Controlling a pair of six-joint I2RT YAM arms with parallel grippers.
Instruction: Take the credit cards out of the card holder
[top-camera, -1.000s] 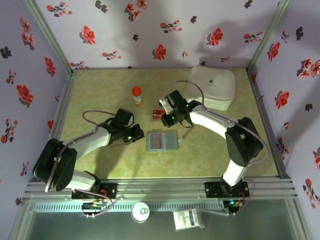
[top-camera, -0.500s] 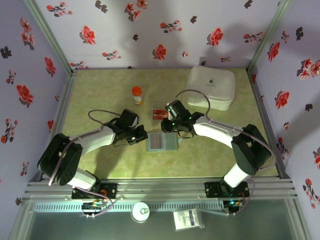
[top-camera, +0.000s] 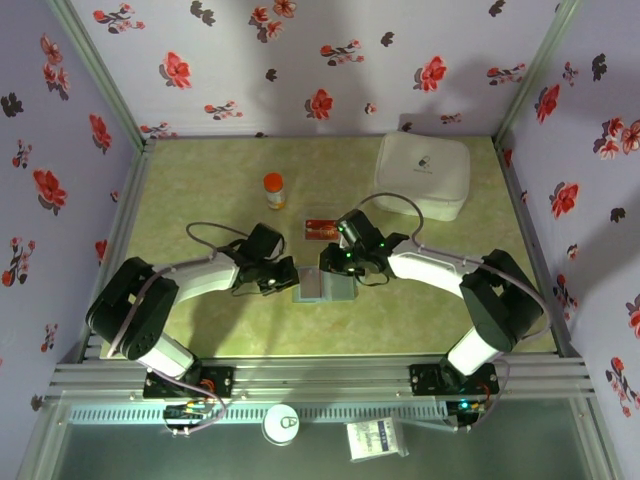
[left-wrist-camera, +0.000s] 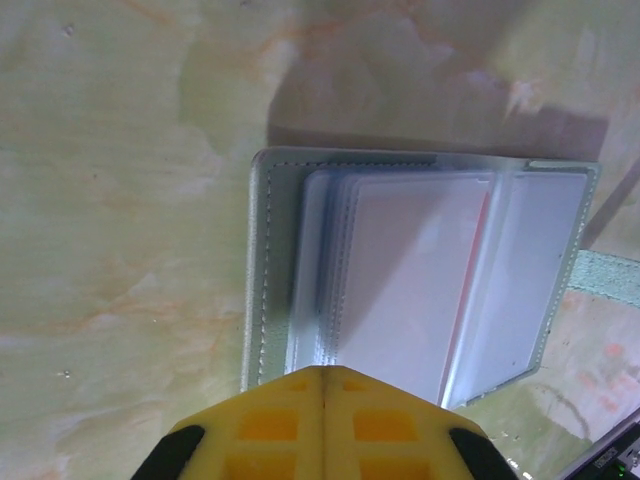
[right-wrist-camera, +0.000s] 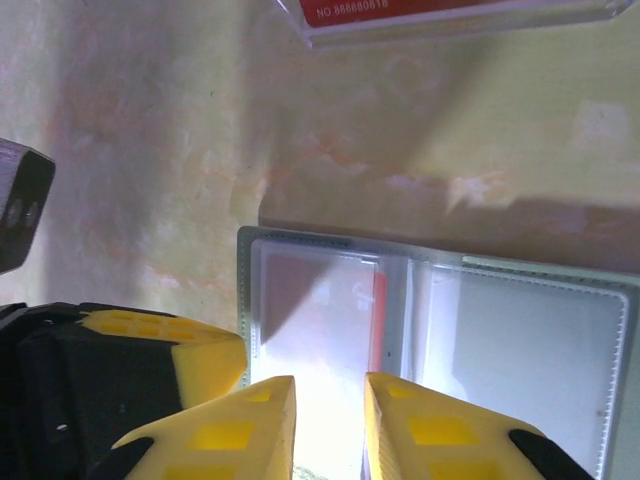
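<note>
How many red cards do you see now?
2: one card lies beyond the holder; the other sits in its left half. More may be hidden underneath.

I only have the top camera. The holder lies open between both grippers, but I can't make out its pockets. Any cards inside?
Observer: Yes. The right wrist view shows a reddish card in the holder, in the sleeve nearer the left gripper.
Operator: Just that one?
Observer: The left wrist view shows several pale cards stacked there, one with a red edge. I can't count them.
Operator: Does the right gripper have hold of one?
Observer: No. The right gripper has its fingers slightly apart with nothing between them, and the card shows through the gap.
</note>
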